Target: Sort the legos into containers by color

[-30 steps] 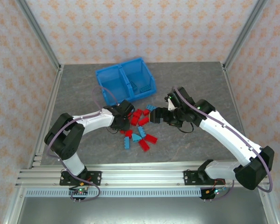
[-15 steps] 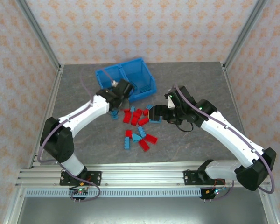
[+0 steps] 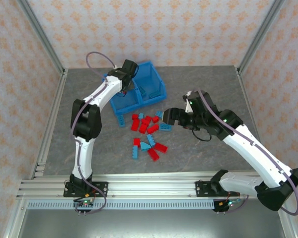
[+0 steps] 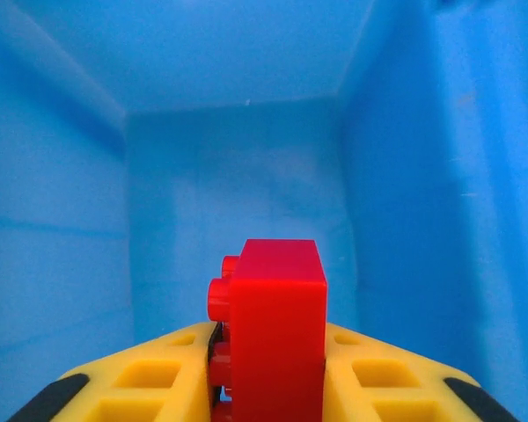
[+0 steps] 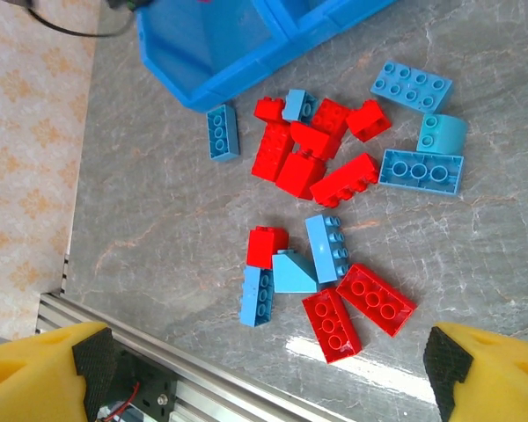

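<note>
Hand (image 4: 268,382) of left arm, stretched into bin (image 4: 238,167), pinches red brick (image 4: 277,316).

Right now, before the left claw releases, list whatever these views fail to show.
- Red brick in the left claw: left wrist view, lower end cut off by the bottom edge.
- Bin, left compartment floor: top view, the left arm covers much of it.
- Right claw: right wrist view, fingers cut off at the bottom corners.
</note>
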Action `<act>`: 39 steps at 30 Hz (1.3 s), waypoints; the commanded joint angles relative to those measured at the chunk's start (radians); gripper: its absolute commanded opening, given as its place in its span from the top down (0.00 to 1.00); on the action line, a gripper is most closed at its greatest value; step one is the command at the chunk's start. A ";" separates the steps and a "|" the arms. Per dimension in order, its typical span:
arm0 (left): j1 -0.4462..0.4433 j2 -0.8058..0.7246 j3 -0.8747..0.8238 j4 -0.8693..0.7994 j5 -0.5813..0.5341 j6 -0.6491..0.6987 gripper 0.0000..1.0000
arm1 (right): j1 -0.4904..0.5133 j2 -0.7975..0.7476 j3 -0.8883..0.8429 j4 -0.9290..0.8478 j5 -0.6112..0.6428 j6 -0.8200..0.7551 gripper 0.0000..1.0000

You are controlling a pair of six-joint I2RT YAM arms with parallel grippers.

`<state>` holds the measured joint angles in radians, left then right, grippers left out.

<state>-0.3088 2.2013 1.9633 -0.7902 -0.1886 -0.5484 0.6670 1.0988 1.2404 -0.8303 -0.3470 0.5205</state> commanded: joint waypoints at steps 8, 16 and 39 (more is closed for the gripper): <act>0.005 -0.166 -0.016 -0.029 0.068 -0.007 0.44 | 0.005 -0.034 -0.006 0.013 0.045 0.022 0.08; -0.001 -0.622 -0.493 0.228 0.306 0.023 0.07 | 0.005 0.020 -0.009 0.045 0.029 0.009 0.07; -0.133 -0.590 -0.815 0.172 0.069 -0.155 0.08 | 0.006 0.097 -0.003 0.037 -0.002 -0.003 0.07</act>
<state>-0.4301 1.5368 1.1137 -0.6266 -0.0685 -0.6762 0.6670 1.2293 1.2381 -0.7921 -0.3656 0.5205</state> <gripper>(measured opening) 0.918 0.926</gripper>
